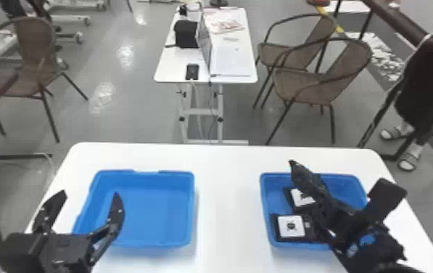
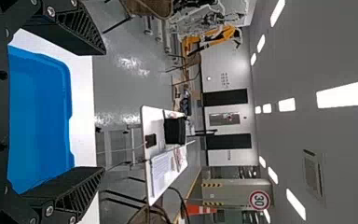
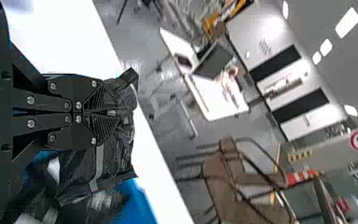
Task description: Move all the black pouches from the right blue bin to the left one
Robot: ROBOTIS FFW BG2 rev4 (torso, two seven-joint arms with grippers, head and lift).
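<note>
My left gripper (image 1: 90, 198) has its fingers spread near the empty left blue bin (image 1: 161, 218). My right gripper (image 1: 317, 190) clenches a black pouch (image 3: 116, 156), bunched between its fingertips and spreading beside them. Black pouches (image 1: 277, 236) with white, dark-printed labels (image 1: 285, 232) lie in the right blue bin (image 1: 347, 183).

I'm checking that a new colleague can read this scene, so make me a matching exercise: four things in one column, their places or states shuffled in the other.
1. right gripper
2. left gripper
3. black phone
4. pouches with white squares

A. lying in the right blue bin
B. open, gripping nothing
C. on the far white table
D. shut on a black pouch

Pairs: 1-D, 2-B, 3-C, 4-A
</note>
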